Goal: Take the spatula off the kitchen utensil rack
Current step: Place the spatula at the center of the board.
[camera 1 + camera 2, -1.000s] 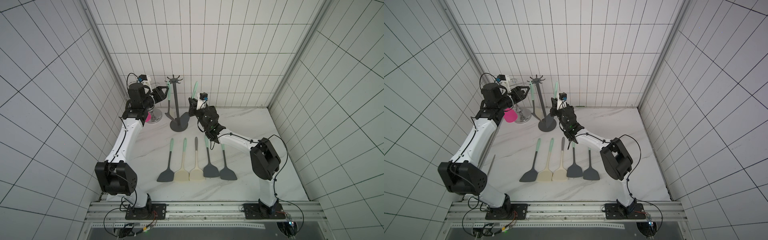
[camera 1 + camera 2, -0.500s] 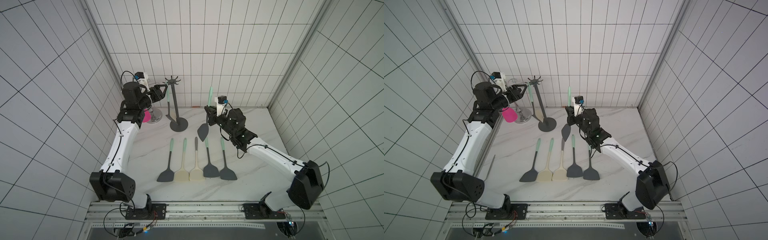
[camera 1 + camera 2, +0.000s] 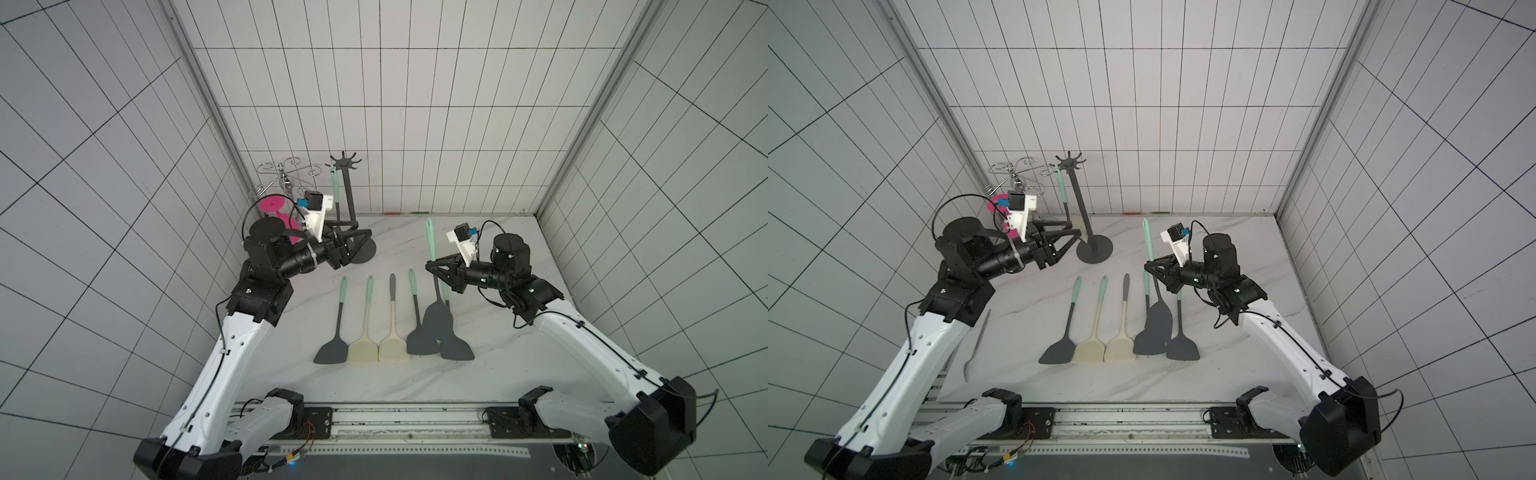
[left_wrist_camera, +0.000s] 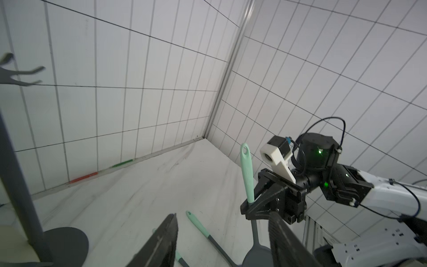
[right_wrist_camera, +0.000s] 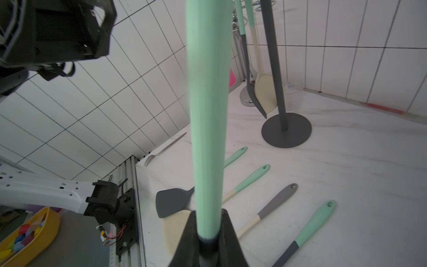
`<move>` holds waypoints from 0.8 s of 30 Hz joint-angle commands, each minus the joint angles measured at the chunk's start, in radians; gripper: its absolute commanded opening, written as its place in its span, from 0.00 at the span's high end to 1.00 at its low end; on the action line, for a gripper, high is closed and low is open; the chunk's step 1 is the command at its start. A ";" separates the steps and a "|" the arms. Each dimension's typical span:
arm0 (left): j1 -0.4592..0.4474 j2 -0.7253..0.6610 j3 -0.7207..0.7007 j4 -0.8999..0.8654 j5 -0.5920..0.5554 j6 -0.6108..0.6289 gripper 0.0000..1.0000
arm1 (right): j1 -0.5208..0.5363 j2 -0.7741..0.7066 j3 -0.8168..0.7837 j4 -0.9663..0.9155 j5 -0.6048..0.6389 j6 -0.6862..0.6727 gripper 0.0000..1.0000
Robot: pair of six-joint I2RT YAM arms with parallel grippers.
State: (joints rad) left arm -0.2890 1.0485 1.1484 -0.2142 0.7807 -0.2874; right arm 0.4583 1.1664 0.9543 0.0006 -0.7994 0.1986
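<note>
Spatula (image 3: 430,241) pinched at handle's foot by right gripper (image 3: 432,264), centre-right, blade over spatula row (image 3: 390,324), seemingly for set-down; left gripper (image 3: 362,230) spread beside kitchen utensil rack (image 3: 348,199).

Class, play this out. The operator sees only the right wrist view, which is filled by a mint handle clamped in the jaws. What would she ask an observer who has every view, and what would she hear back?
Operator: What's below the handle of my spatula?
Observer: A dark grey blade. In both top views it overlaps the row lying on the marble.
Operator: How many lie in that row?
Observer: Five, side by side.
Operator: And the left jaws?
Observer: Open and empty, beside the rack pole, not around it.
</note>
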 commanded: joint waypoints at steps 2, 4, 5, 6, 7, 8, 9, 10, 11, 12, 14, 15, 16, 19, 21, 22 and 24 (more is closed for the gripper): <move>-0.135 -0.001 -0.105 0.137 0.103 0.065 0.39 | -0.001 -0.022 -0.093 0.158 -0.204 0.102 1.00; -0.197 0.024 -0.140 0.191 0.108 0.047 0.38 | -0.001 -0.018 -0.114 0.210 -0.251 0.144 1.00; -0.214 0.039 -0.155 0.237 0.114 0.020 0.38 | -0.001 -0.016 -0.122 0.231 -0.268 0.163 1.00; -0.230 0.059 -0.172 0.295 0.123 -0.022 0.38 | 0.000 -0.018 -0.136 0.260 -0.282 0.187 1.00; -0.240 0.078 -0.185 0.353 0.131 -0.068 0.37 | 0.000 -0.022 -0.151 0.295 -0.292 0.210 1.00; -0.250 0.099 -0.196 0.412 0.138 -0.111 0.37 | 0.002 -0.028 -0.168 0.327 -0.297 0.230 1.00; -0.258 0.118 -0.204 0.456 0.135 -0.144 0.37 | 0.003 -0.033 -0.178 0.343 -0.299 0.241 1.00; -0.267 0.140 -0.208 0.500 0.133 -0.175 0.38 | 0.006 -0.041 -0.186 0.349 -0.299 0.245 1.00; -0.277 0.166 -0.206 0.537 0.133 -0.205 0.38 | 0.009 -0.046 -0.191 0.348 -0.300 0.242 1.00; -0.284 0.186 -0.202 0.566 0.135 -0.232 0.38 | 0.011 -0.049 -0.195 0.344 -0.301 0.239 1.00; -0.302 0.234 -0.190 0.612 0.130 -0.274 0.38 | 0.014 -0.048 -0.196 0.335 -0.310 0.236 1.00; -0.309 0.253 -0.184 0.621 0.118 -0.286 0.39 | 0.018 -0.046 -0.196 0.334 -0.316 0.236 1.00; -0.315 0.272 -0.178 0.636 0.114 -0.299 0.39 | 0.022 -0.042 -0.195 0.330 -0.318 0.235 1.00; -0.323 0.323 -0.174 0.720 0.113 -0.377 0.42 | 0.041 -0.034 -0.192 0.313 -0.330 0.225 1.00; -0.324 0.346 -0.179 0.778 0.109 -0.433 0.46 | 0.053 -0.030 -0.194 0.301 -0.327 0.215 1.00; -0.323 0.355 -0.184 0.804 0.108 -0.454 0.51 | 0.058 -0.029 -0.195 0.296 -0.327 0.208 1.00; -0.323 0.363 -0.184 0.803 0.105 -0.469 0.72 | 0.064 -0.022 -0.191 0.270 -0.323 0.193 1.00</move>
State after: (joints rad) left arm -0.6094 1.4048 0.9531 0.4896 0.8986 -0.6827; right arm 0.5068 1.1427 0.7784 0.2756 -1.0927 0.4156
